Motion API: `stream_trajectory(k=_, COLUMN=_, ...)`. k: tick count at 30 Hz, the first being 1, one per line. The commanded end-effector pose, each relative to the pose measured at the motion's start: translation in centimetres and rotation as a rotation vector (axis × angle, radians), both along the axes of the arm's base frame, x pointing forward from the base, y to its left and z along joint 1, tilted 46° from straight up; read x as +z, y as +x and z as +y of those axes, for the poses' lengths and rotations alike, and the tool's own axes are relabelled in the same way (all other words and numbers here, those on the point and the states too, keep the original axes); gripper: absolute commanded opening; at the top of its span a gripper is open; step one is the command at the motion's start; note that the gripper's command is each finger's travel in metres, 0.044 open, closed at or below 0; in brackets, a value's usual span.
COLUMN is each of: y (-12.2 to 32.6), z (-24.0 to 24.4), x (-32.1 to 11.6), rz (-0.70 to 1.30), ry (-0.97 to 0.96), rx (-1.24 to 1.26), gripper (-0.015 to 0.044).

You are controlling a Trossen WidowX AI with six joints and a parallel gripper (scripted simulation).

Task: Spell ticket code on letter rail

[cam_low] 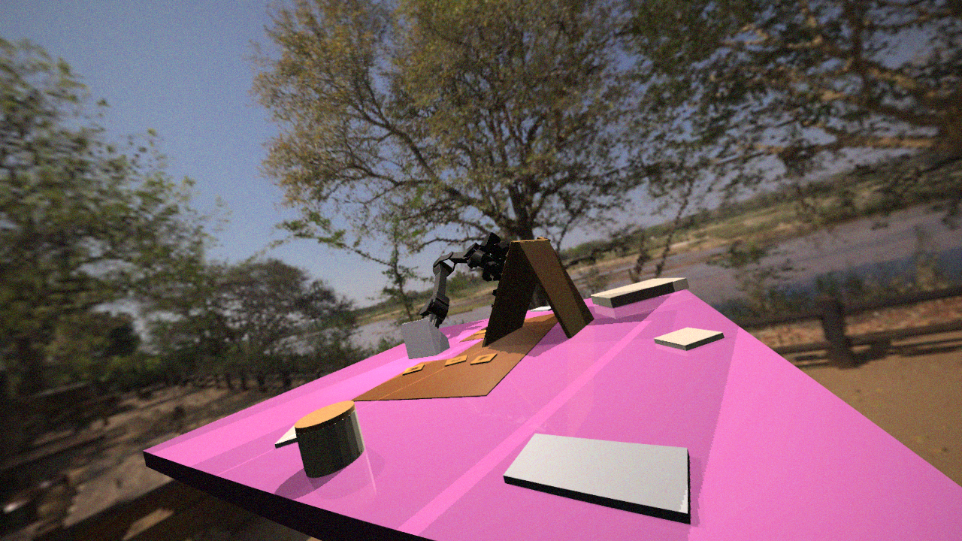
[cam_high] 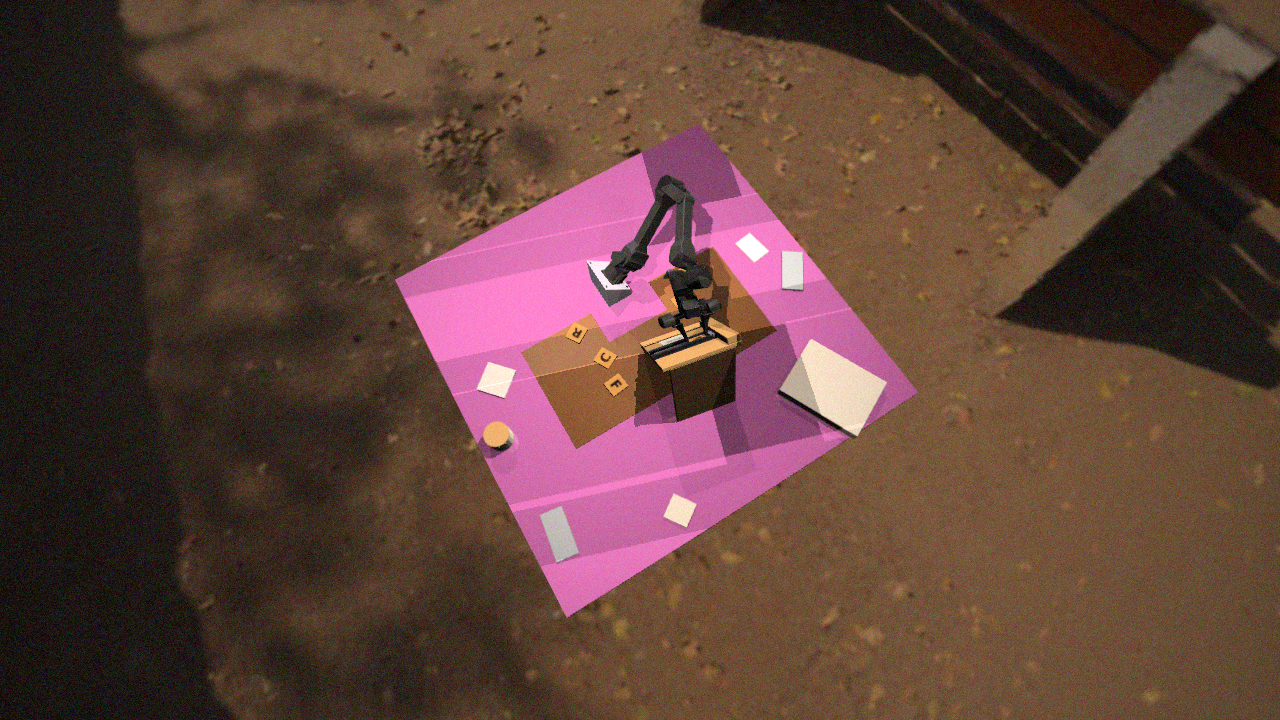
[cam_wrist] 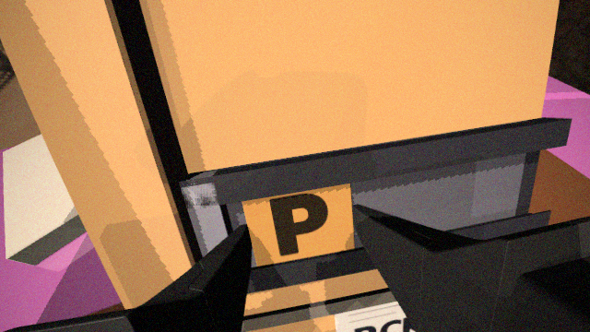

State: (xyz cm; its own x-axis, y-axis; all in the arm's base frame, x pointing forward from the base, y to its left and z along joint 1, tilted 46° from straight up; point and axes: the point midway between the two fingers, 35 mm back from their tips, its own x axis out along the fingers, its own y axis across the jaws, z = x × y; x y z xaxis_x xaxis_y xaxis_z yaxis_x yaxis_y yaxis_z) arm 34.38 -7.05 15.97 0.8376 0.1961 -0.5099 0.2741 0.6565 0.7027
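My gripper (cam_high: 697,336) (cam_wrist: 300,222) is shut on the P tile (cam_wrist: 341,240), which stands upright in the dark letter rail (cam_wrist: 378,161) on the sloping board (cam_wrist: 369,92) (cam_high: 702,358) (cam_low: 511,296). In the wrist view the tile is near the rail's left end, with a narrow gap beyond the left finger; the rail to the right shows no tile. The ticket (cam_wrist: 369,318) below the rail is partly hidden by the right finger, so its code is not fully readable. The R tile (cam_high: 576,332), C tile (cam_high: 605,357) and F tile (cam_high: 614,384) lie flat left of the board.
A brown mat (cam_high: 581,420) (cam_low: 430,386) lies under the board and loose tiles. The arm partly hides its right part. A round canister (cam_high: 497,436) (cam_low: 329,437), a big cream block (cam_high: 832,385) (cam_low: 639,291) and a grey plate (cam_high: 559,534) (cam_low: 605,470) stand farther out.
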Motion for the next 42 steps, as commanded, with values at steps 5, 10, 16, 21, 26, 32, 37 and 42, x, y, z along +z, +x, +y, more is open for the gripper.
stream_trajectory(k=5, y=0.0, z=0.0, x=0.0, rz=0.0, ry=0.0, rx=0.0, gripper=0.021)
stream_trajectory(k=10, y=-0.6, z=-0.2, x=0.4, rz=0.002, ry=0.0, rx=-0.004, gripper=0.0295)
stream_trajectory(k=16, y=-1.2, z=-0.3, x=0.8, rz=0.002, ry=0.0, rx=-0.004, gripper=0.0295)
stream_trajectory(k=21, y=-1.4, z=-0.4, x=0.9, rz=0.003, ry=0.0, rx=-0.004, gripper=0.0295)
stream_trajectory(k=26, y=-1.7, z=-0.5, x=1.0, rz=0.003, ry=0.0, rx=-0.004, gripper=0.0295)
stream_trajectory(k=32, y=-2.1, z=-0.7, x=1.1, rz=0.003, ry=0.0, rx=-0.004, gripper=0.0295)
stream_trajectory(k=37, y=-2.4, z=-0.8, x=1.2, rz=0.004, ry=0.0, rx=-0.004, gripper=0.0295)
stream_trajectory(k=42, y=-2.6, z=-0.9, x=1.3, rz=0.004, ry=0.0, rx=-0.004, gripper=0.0295)
